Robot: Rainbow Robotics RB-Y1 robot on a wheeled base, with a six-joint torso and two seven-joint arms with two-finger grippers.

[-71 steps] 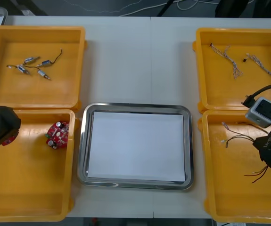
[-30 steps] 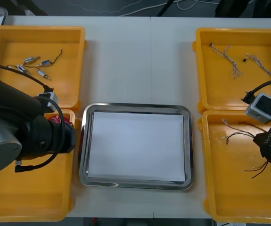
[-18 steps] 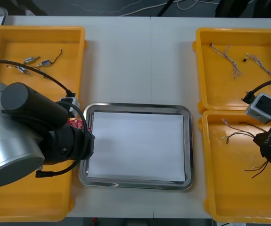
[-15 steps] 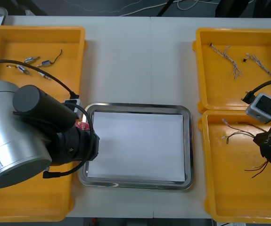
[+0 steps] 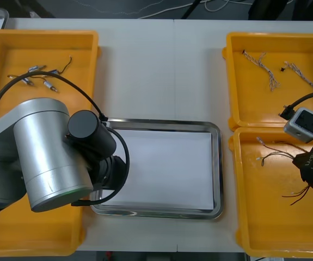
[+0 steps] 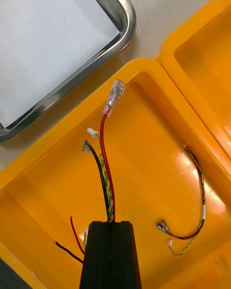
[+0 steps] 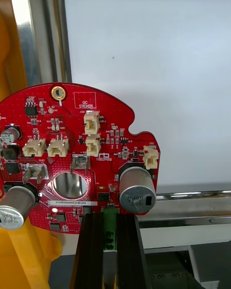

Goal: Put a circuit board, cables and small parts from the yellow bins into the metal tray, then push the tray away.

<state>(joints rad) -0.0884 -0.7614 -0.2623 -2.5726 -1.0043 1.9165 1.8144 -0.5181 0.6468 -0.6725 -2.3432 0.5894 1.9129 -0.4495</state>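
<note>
Pinching the green connector on the rim of the round red circuit board, the left pincer has its black fingers drawn in close, apart only by the connector's width. In the left wrist view the board lies across the shiny rim of the metal tray, part of it over the tray's white inside and part over the orange wall of the bin beside it. In the front view the big silver left arm reaches in from the table's left edge and covers the tray's left side, so the pincer itself is hidden under it. The right pincer hangs over the yellow bin at the near right corner of the table, its fingers pressed on a twisted yellow and green cable with a red and a black cable running alongside; all three cables rise from between the fingertips. Another such bunch of cables lies loose on that bin's floor, apart from the pincer. In the bin at the far right corner rest twisted blue and white cables. Small metal parts lie scattered in the bin at the far left corner. The tray sits between the two pairs of bins, toward the table's near edge.
</note>
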